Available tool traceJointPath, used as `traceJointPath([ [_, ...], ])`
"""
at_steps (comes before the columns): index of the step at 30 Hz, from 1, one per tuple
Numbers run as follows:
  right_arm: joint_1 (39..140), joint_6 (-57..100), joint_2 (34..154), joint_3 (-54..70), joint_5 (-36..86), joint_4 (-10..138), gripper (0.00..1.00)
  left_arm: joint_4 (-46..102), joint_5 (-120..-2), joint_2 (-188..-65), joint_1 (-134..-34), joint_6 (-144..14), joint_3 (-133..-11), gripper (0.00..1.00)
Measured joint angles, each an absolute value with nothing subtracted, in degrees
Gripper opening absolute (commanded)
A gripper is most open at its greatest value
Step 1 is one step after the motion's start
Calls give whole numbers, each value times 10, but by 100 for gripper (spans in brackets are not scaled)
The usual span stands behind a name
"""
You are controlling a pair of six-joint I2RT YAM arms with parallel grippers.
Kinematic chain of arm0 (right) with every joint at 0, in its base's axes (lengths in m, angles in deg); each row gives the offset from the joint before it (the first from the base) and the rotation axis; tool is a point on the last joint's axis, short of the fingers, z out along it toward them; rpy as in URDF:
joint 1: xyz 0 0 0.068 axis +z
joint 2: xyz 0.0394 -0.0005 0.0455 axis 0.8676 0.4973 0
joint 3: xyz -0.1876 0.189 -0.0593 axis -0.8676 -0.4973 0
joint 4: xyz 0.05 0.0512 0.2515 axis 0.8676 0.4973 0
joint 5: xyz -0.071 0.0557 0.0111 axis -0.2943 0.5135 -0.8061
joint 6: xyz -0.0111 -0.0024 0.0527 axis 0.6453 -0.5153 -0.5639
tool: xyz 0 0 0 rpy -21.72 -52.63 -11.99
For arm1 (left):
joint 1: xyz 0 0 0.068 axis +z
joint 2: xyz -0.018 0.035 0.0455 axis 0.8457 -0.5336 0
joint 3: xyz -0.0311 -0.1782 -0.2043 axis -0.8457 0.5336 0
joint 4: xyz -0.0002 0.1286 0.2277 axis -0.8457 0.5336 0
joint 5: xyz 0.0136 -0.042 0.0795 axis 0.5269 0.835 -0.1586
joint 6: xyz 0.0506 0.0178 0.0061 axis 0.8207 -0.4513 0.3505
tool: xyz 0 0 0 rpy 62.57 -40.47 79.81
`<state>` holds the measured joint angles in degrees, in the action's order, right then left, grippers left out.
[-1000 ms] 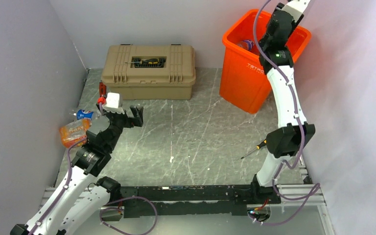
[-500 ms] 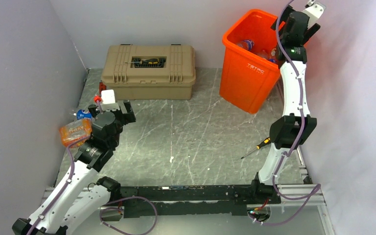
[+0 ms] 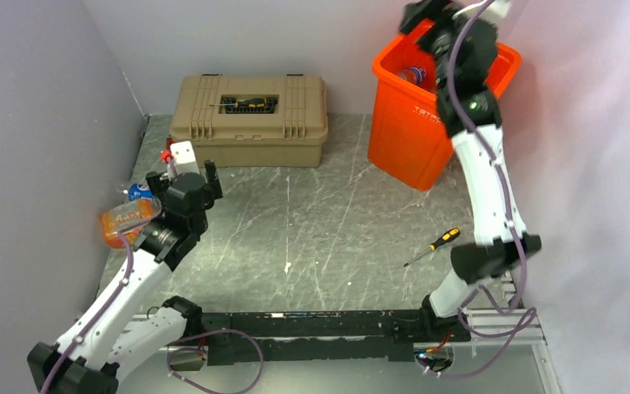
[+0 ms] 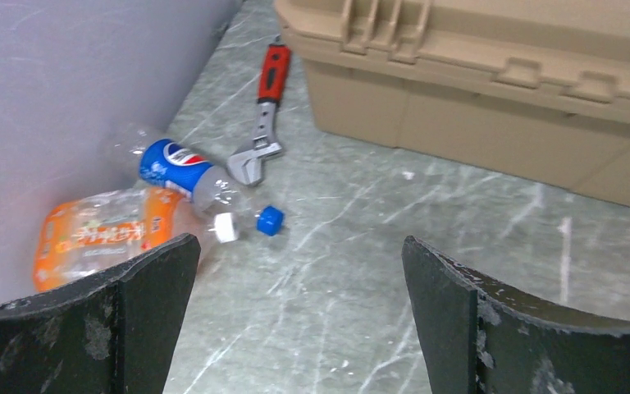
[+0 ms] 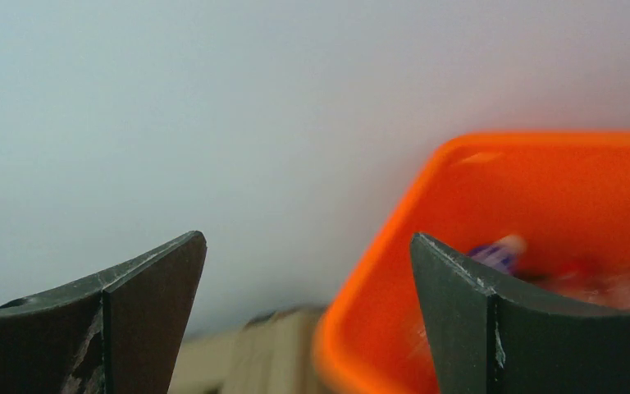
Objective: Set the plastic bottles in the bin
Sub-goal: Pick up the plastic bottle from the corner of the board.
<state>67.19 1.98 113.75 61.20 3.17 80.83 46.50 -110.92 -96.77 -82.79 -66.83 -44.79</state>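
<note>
Two plastic bottles lie against the left wall: a clear one with a blue Pepsi label (image 4: pixel 182 167) and a crushed orange-wrapped one (image 4: pixel 97 235), also seen from above as the orange bottle (image 3: pixel 127 220). My left gripper (image 4: pixel 297 246) hovers open just right of them, empty, over bare table; from above the left gripper (image 3: pixel 182 175) sits beside them. The orange bin (image 3: pixel 422 123) stands at the back right with bottles (image 3: pixel 413 75) inside. My right gripper (image 5: pixel 308 238) is open and empty, high above the bin's (image 5: pixel 558 189) left rim.
A tan toolbox (image 3: pixel 253 121) with a screwdriver (image 3: pixel 248 103) on its lid stands at the back. A red-handled wrench (image 4: pixel 264 123) lies near the bottles. Another screwdriver (image 3: pixel 435 245) lies on the table by the right arm.
My right gripper has opened and swung left across the top of the bin. The left gripper has drawn back and left, closer to the two bottles.
</note>
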Motion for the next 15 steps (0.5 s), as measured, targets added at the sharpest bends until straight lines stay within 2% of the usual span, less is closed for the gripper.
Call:
traceJointPath([
  [5,844,41,932,333,61,686,100,521,-1152,-1060,-822,-664,-498,99],
  [10,873,17,767,67,78,600,100,564,-1143,-1111,-811,-629,-510,99],
  [15,914,-9,689,-120,98,573,100,592,-1071,-1114,-735,-599,-510,94],
])
